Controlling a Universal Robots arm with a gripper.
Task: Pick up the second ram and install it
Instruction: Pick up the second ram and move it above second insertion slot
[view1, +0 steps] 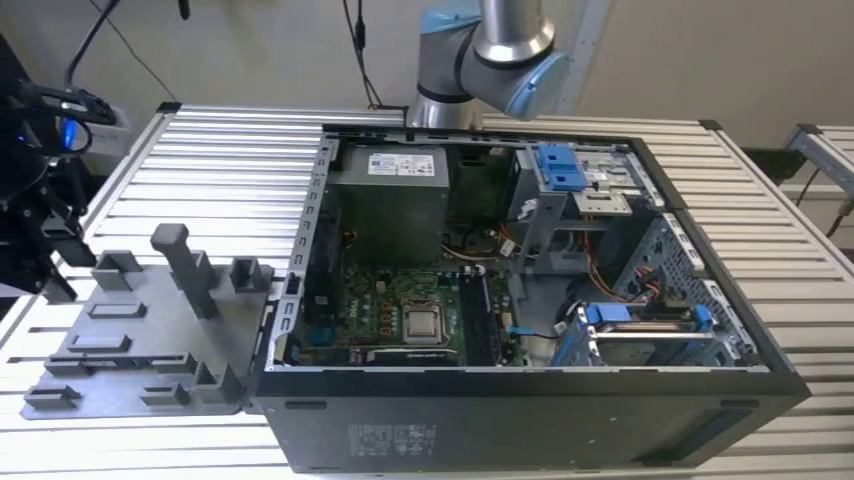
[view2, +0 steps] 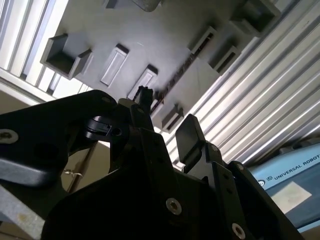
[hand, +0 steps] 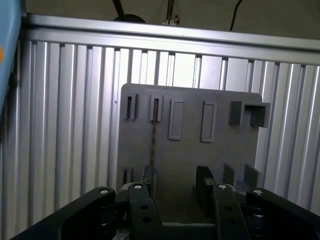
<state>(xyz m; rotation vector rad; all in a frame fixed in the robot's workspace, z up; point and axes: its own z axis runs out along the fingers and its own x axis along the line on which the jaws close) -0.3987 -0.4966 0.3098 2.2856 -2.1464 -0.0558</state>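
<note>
The second ram (hand: 153, 137) is a thin dark strip seen edge-on. It stands in narrow holders on the grey fixture plate (hand: 220, 150) and also shows in the second wrist view (view2: 175, 77). My gripper (hand: 176, 181) is open above the plate and well clear of it, with nothing between its black fingers (hand: 204, 182). In the first wrist view the ram runs in line with one finger rather than with the gap. In the second wrist view the gripper (view2: 165, 116) has the plate behind it. In the exterior view the fixture plate (view1: 134, 335) lies to the left of the open computer case (view1: 534, 400).
Inside the case are the motherboard (view1: 387, 310) with its processor socket (view1: 424, 325), long black slot rails (view1: 478, 320), a grey power supply (view1: 390, 190) and blue drive clips (view1: 561, 165). The arm (view1: 487, 50) rises behind the case. Black equipment (view1: 40, 220) stands at the exterior view's left.
</note>
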